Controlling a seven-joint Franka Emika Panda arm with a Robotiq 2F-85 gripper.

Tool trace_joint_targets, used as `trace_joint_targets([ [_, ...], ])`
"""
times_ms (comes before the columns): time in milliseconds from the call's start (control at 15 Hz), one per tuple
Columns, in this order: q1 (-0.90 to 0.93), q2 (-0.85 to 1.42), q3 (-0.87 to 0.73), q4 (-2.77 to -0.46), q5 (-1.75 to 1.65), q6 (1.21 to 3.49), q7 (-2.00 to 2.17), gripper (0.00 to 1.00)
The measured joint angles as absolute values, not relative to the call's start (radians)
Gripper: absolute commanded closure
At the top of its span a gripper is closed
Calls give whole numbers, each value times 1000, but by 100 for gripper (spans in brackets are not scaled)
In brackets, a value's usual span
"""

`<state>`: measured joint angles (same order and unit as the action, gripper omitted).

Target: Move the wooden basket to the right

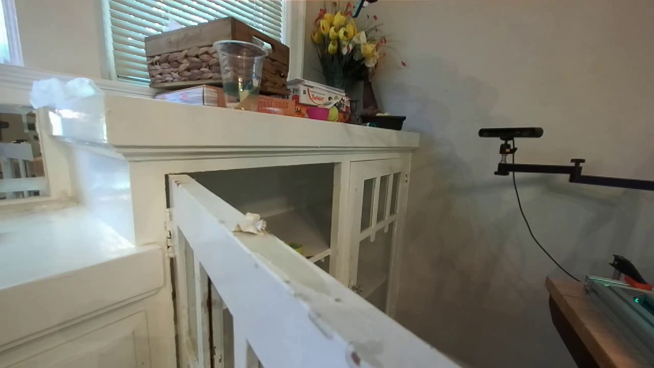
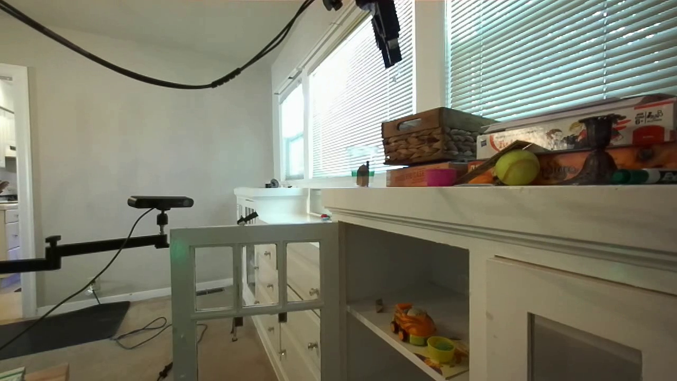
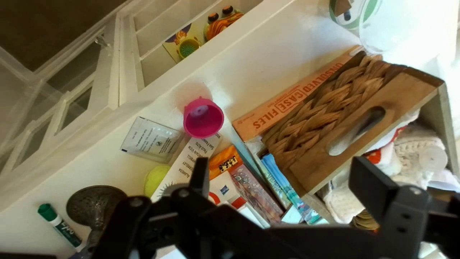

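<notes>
The wooden basket, brown and woven with flat wood bands, rests on flat boxes on top of the white cabinet. It shows in both exterior views (image 1: 184,65) (image 2: 418,145) and in the wrist view (image 3: 330,111), where its end wall with the oval handle hole faces the camera and cloth items lie inside. My gripper (image 3: 284,181) is open and empty, with its fingers wide apart. In the wrist view one finger overlaps the basket's inside and the other overlaps the boxes beside it. In an exterior view the gripper (image 2: 391,59) hangs above the basket, apart from it.
A clear cup (image 1: 240,74) stands close to the basket. Game boxes (image 2: 576,127), a tennis ball (image 2: 517,167), a dark candlestick (image 2: 597,148) and a pink cup (image 3: 203,120) share the cabinet top. A flower vase (image 1: 334,74) stands near the wall. A cabinet door (image 1: 286,271) hangs open.
</notes>
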<state>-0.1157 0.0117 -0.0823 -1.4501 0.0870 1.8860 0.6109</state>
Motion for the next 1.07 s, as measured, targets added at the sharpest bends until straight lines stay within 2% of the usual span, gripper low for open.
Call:
trace_joint_targets([
  [467,-120,185,-122,-1157,97,1648,686,0],
  [1067,-127,227,-122,-1113,97,1658,612,0],
])
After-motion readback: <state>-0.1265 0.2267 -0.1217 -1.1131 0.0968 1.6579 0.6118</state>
